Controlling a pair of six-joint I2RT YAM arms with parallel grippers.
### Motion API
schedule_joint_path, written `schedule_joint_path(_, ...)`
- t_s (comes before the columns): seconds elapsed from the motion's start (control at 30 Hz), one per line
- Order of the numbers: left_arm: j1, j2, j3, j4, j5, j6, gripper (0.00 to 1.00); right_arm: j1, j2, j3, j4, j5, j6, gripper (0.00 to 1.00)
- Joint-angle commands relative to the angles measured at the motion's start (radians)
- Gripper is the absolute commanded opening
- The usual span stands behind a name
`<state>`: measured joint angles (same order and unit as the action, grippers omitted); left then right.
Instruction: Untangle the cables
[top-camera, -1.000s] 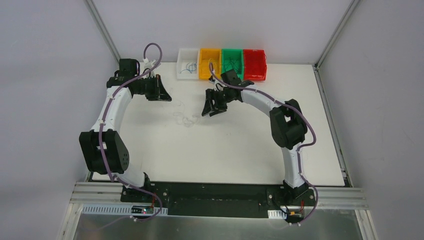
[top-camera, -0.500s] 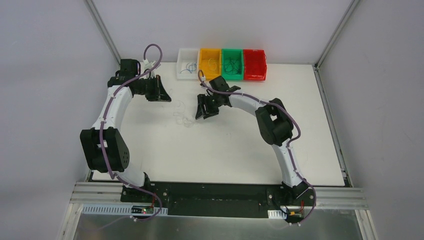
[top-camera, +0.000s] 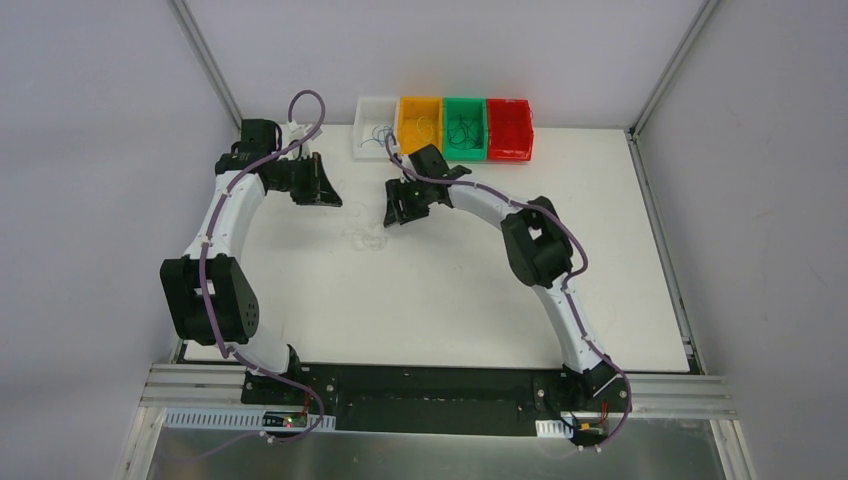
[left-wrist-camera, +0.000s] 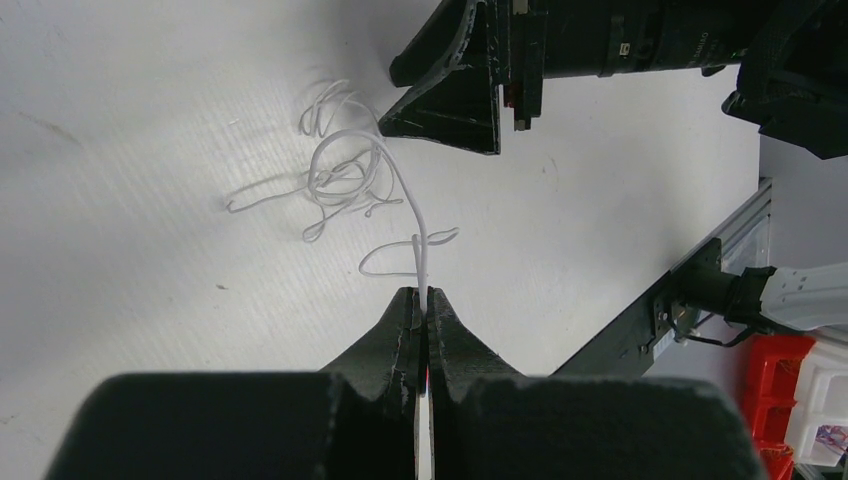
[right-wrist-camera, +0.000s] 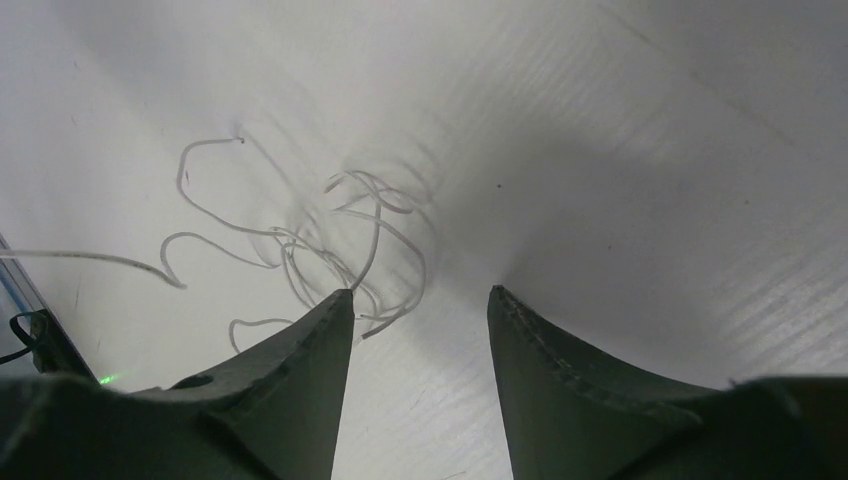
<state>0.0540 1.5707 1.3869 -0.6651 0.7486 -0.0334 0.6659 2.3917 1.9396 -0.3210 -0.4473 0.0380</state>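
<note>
White cables (left-wrist-camera: 345, 178) faint overhead; left pincer (left-wrist-camera: 422, 296) clamps one, right pincer (right-wrist-camera: 420, 292) agape.

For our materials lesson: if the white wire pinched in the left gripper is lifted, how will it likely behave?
Probably floppy: the white wire arches loosely from the shut left gripper to the tangle. Likely very light, being far thinner than the fingers. It may drag the tangle along, since their loops cross.
</note>
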Motion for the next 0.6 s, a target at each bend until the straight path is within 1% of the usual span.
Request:
schedule_joint_path(0.0,0.007,-0.012,0.015,-0.025,-0.007,0.024,0.00,0.037,0.032,0.039,-0.084,0.045,-0.062,0.55)
schedule_joint_path(0.07,0.007,-0.008,0.021,-0.029,-0.003,0.041,0.00,0.043,0.032,0.015,-0.076,0.063,-0.053,0.56)
schedule_joint_path(0.13,0.009,-0.006,0.022,-0.032,-0.001,0.053,0.00,0.043,0.024,-0.007,-0.050,0.078,-0.041,0.60)
schedule_joint_path(0.2,0.007,-0.006,0.017,-0.034,0.001,0.063,0.00,0.042,0.018,-0.008,-0.039,0.063,-0.040,0.60)
schedule_joint_path(0.3,0.008,-0.006,0.010,-0.037,0.006,0.069,0.00,0.041,0.024,0.016,-0.034,0.037,-0.040,0.50)
schedule_joint_path(0.33,0.007,-0.007,0.009,-0.038,0.009,0.071,0.00,0.043,0.030,0.029,-0.037,0.035,-0.040,0.49)
schedule_joint_path(0.4,0.007,-0.010,0.009,-0.040,0.010,0.078,0.00,0.049,0.041,0.050,-0.044,0.032,-0.040,0.48)
schedule_joint_path(0.57,0.008,-0.014,0.008,-0.049,0.006,0.104,0.00,0.077,0.061,0.054,-0.046,0.052,-0.040,0.49)
